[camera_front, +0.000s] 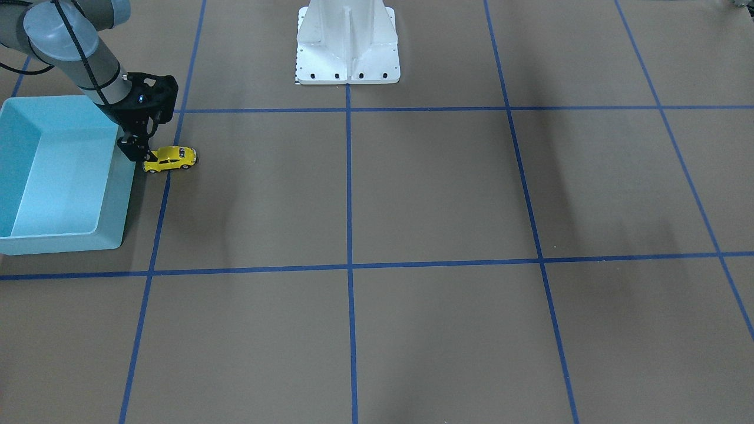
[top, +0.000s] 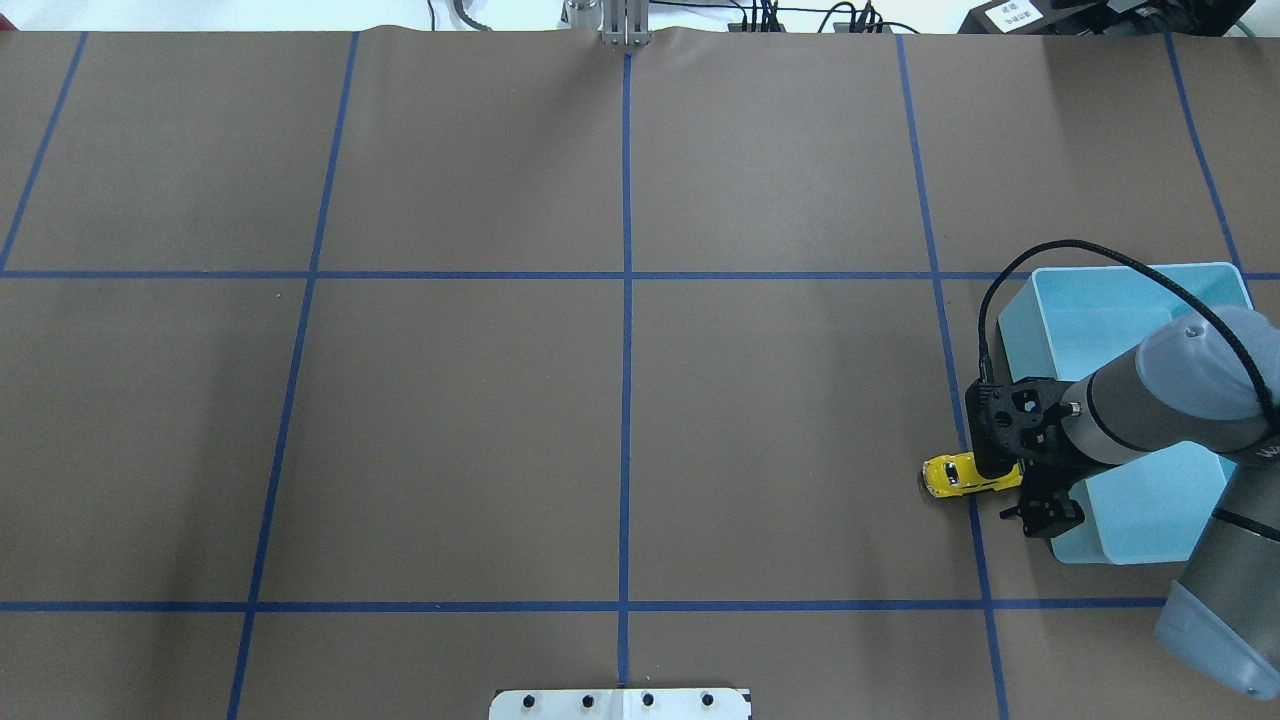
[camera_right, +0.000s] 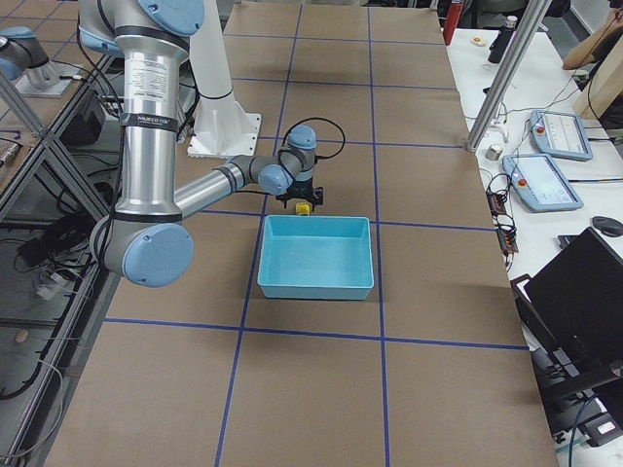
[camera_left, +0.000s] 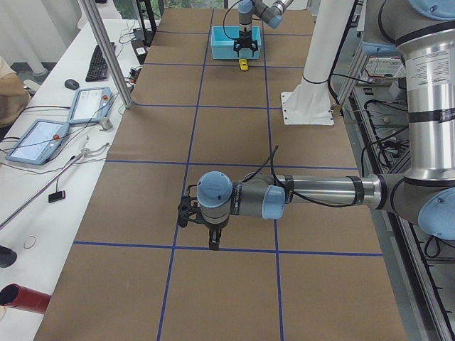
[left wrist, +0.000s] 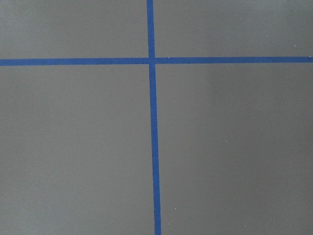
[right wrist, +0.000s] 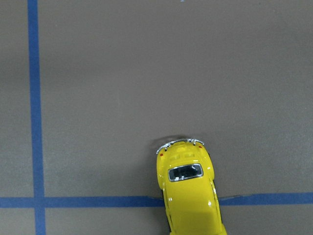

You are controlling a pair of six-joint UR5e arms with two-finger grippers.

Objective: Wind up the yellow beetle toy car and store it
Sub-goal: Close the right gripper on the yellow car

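R fingers [camera_front: 134, 151] at yellow beetle toy car [camera_front: 171, 158] (beside blue bin [camera_front: 65, 242]).

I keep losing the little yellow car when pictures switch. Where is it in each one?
Front-facing: the yellow beetle toy car sits upper left, beside the light blue bin.
Overhead: car at right, left of the bin.
Exterior left: car far at top, below the bin.
Exterior right: car mid-picture, above the bin.
Left wrist: not in it.
Right wrist: car at bottom middle.
Shared landmark: the bin.
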